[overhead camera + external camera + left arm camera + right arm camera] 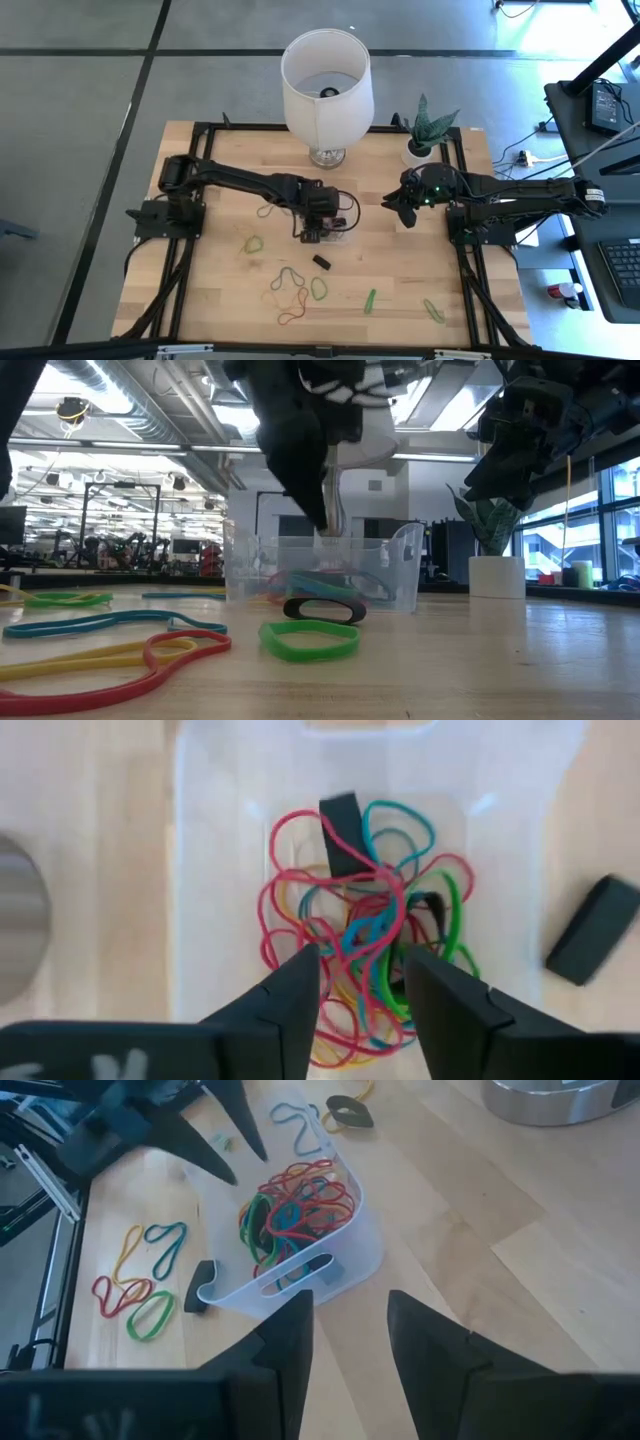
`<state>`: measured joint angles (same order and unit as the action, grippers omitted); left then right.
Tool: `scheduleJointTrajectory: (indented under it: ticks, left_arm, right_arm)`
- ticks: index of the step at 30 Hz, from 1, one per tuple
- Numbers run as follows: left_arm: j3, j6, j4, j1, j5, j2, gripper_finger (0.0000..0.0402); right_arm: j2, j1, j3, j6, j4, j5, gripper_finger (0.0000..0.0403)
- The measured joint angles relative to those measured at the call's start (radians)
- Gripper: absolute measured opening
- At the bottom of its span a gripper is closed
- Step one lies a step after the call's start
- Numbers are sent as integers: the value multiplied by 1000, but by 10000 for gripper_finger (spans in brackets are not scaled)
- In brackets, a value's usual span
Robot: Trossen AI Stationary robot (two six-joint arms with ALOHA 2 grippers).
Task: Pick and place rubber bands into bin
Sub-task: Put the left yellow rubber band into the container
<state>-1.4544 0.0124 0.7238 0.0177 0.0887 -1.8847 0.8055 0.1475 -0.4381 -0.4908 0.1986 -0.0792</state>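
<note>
- Jaws first: your left gripper [360, 982] hangs just over the bin [200, 870] with its jaws parted and nothing between them; the bands below lie loose in the tub, so judge this as the release step.
- Rubber bands in the bin [355, 920] form a tangle of red, blue, green and yellow with a black one on top. Check that no loop clings to a fingertip before you lift; a straight vertical rise should keep the pile from being dragged over the wall.
- Keep the lift clear of the bin's rim, since the tub looks light and a nudge could slide it across the tabletop [420, 290].
- Your right gripper [345, 1340] waits beside the bin, raised above the tabletop, jaws partly open and empty. Leave it parked so the arms do not cross.
- Loose bands on the tabletop [290, 290] lie near the front edge: a black one [321, 262] close by the bin, then green, yellow, red and blue ones farther out.
- Black looks the easiest next pick, being nearest.
- Lampshade [327, 85] and plant pot [420, 150] stand at the back, well out of your path.
</note>
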Motion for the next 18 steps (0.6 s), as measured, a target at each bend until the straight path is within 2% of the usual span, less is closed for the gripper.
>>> scheduleJointTrajectory:
  ticks: [5, 9, 13, 18]
  left_arm:
    - [0, -8, 13, 0, 22, 91, 147]
    - [0, -92, 87, 0, 52, 170, 138]
    - [27, -247, 206, 0, 117, 257, 127]
    - [142, -556, 319, 11, 157, 365, 121]
  right_arm:
    - [0, 0, 0, -3, 0, 0, 134]
    - [0, 0, 0, -6, 0, 0, 134]
    - [0, 0, 0, -6, 0, 0, 134]
    - [0, 0, 0, -7, 0, 0, 134]
